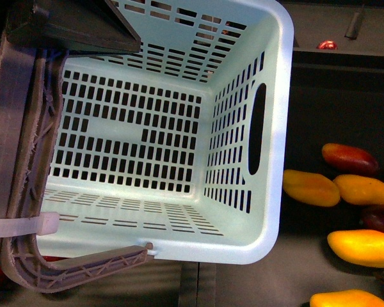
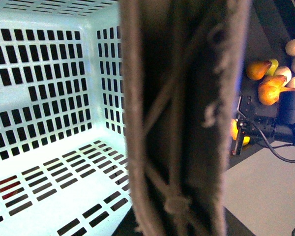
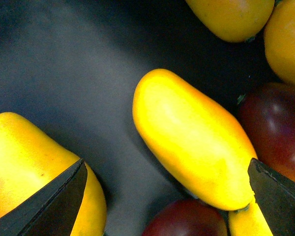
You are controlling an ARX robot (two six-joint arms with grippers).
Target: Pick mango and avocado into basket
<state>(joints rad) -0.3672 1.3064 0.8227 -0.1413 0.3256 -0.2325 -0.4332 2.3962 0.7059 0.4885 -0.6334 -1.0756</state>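
The basket (image 1: 278, 134) fills most of the front view. It is pale teal with slotted walls and floor, and nothing lies inside it. Its brown handle (image 1: 16, 166) arches down the left side, bound with one white zip tie (image 1: 25, 225). In the left wrist view that handle (image 2: 187, 118) stands close across the lens, with the bare basket floor (image 2: 54, 182) beyond it. The left gripper (image 1: 83, 29) shows only as a dark block over the top of the handle. Its fingers are hidden, so I cannot tell whether they grip.

To the right of the basket, on the dark surface (image 1: 320, 109), lies a loose group of fruit. Five are yellow mangoes (image 1: 310, 187), some of them cut off by the picture's edge, and two are dark red mangoes (image 1: 349, 158).

In the right wrist view the right gripper (image 3: 166, 167) hangs over this group with its two dark fingers (image 3: 54, 201) spread wide. The mango (image 3: 191, 142) lies on the surface between them, bright yellow and not touched by either. Four more yellow mangoes show around it: one under the finger at the lower left, two at the upper corner, and one by the finger at the lower right. Two dark red ones lie just beside it.

At the far edge of the left wrist view are a few pears (image 2: 271, 88).
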